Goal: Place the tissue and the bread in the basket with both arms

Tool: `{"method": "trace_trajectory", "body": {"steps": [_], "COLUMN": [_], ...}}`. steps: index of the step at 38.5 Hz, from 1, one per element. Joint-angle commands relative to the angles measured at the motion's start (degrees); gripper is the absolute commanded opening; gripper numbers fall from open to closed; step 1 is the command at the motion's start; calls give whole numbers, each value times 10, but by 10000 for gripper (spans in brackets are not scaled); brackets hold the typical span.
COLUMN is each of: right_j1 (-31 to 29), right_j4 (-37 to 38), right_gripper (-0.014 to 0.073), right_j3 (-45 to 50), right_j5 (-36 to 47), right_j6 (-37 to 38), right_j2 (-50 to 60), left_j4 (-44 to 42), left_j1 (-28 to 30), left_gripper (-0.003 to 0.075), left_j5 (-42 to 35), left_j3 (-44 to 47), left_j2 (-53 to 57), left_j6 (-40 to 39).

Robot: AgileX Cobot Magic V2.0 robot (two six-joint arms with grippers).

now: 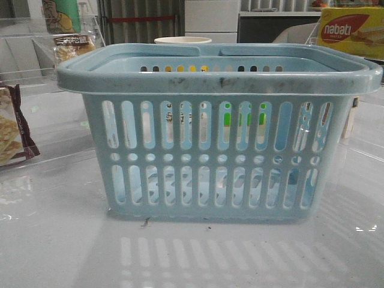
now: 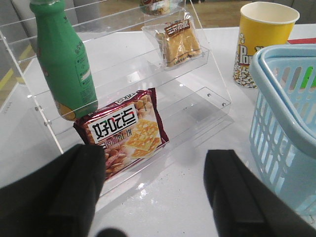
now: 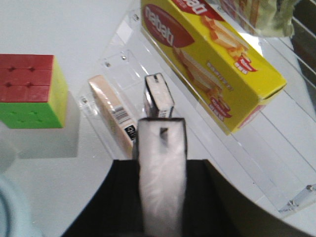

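Clear bread packet (image 2: 178,41), tan slices, dark brown label, on upper tier of acrylic shelf (image 2: 207,94), left gripper (image 2: 158,192) spread wide, empty, right gripper (image 3: 162,197) clamped on black-edged tissue (image 3: 162,168), slotted blue basket (image 1: 219,75) mid-table.

- i count one blue basket (image 1: 219,129)
- one green bottle (image 2: 63,59)
- one bread packet (image 2: 180,42)
- one cracker bag (image 2: 126,133)
- one paper cup (image 2: 261,42)
- one yellow box (image 3: 207,54)
- one puzzle cube (image 3: 32,91)
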State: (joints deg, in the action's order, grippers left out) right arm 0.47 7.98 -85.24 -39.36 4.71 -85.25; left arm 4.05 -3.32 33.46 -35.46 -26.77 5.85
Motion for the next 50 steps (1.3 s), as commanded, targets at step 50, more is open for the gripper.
{"method": "trace_trajectory", "body": {"steps": [50], "right_j1": [290], "right_j4": [-75], "right_gripper": [519], "right_j3": [-2], "right_j5": [-3], "right_j6": [-1], "right_j2": [-115], "left_j4": [6], "left_j1": [-4], "left_gripper": [494], "left_j5": [-50], "left_j3": [-16], "left_j2": [-7], "left_j6": [-1]}}
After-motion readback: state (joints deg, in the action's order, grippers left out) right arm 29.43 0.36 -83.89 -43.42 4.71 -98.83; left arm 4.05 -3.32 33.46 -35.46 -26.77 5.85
